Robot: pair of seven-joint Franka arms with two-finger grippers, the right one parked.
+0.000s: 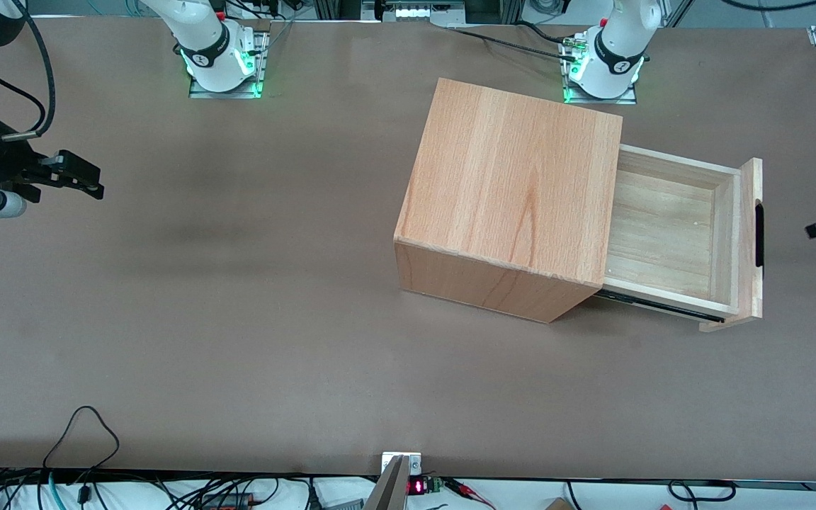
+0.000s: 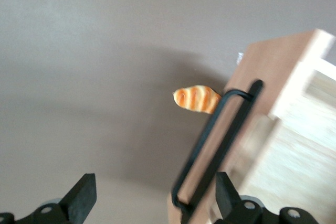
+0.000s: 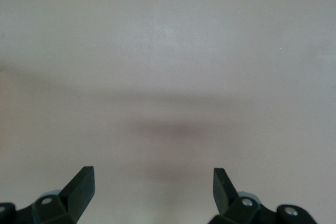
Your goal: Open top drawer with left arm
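Top drawer (image 1: 670,227) stands pulled out from the cabinet (image 1: 514,191); the tool (image 2: 152,200), fingers spread, hangs off the handle (image 2: 218,145); best to withdraw without bumping it.

Plain box-shaped light-wood cabinet (image 1: 511,191): one, standing on the table.
Shallow light-wood top drawer (image 1: 670,227): one, sticking out of the cabinet.
Long black bar handle (image 1: 759,234): one.
Small orange-striped croissant-shaped object (image 2: 197,99): one, lying near the handle.
Black two-finger left gripper (image 2: 153,182): one, hovering near the handle, fingers spread.
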